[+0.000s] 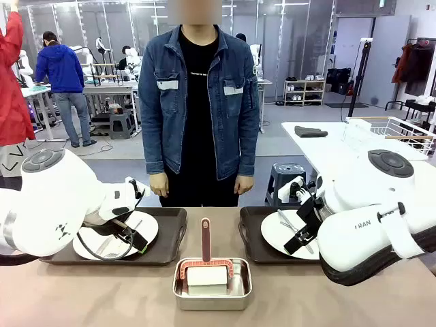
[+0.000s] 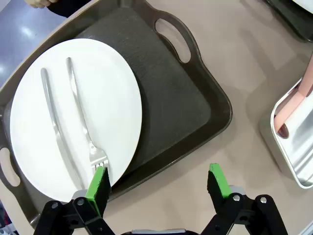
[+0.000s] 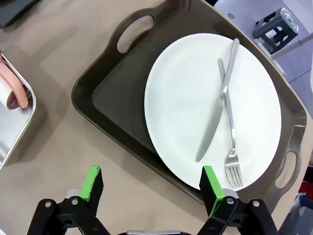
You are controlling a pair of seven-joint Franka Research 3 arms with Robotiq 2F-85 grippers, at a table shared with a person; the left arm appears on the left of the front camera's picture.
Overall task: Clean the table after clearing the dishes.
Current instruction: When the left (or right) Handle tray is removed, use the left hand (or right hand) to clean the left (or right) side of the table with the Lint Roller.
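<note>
A: Starting at the near edge. How is the table (image 1: 75, 300) looking?

B: Plain matte beige-tan top, running the full width of the front view. A small steel pan (image 1: 212, 304) is sitting at its near middle. It is holding a white block (image 1: 206, 276) with a reddish-brown handle (image 1: 206, 235) pointing away toward the far side.

A: Grippers?

B: The left gripper (image 2: 157, 172) is hanging with its jaws spread wide, gripping nothing. One green pad is hovering over the near rim of the left plate (image 2: 112, 88), by the tines of the left fork (image 2: 83, 122). The other is over bare tabletop just beside the left tray (image 2: 186, 107). The right gripper (image 3: 151, 171) is mirroring that, jaws wide apart and empty. One pad is over the near rim of the right plate (image 3: 186, 88), the other over bare table.

A: Dishes?

B: Both are lying just beyond the pan, one to each side. Each round white plate is resting on a dark brown rectangular tray with cut-out handles, sitting toward the tray's outer end. The left knife (image 2: 56, 132) is lying alongside its fork, apart from it. On the right tray (image 3: 122, 93), the right knife (image 3: 215, 117) and right fork (image 3: 231, 142) are crossing.

A: Far side?

B: A person (image 1: 197, 102) in a denim jacket is standing at the table's far edge, both hands hanging at the sides. Behind and to the right, a white-topped table (image 1: 320, 146) is carrying a wire rack (image 1: 395, 129).
</note>
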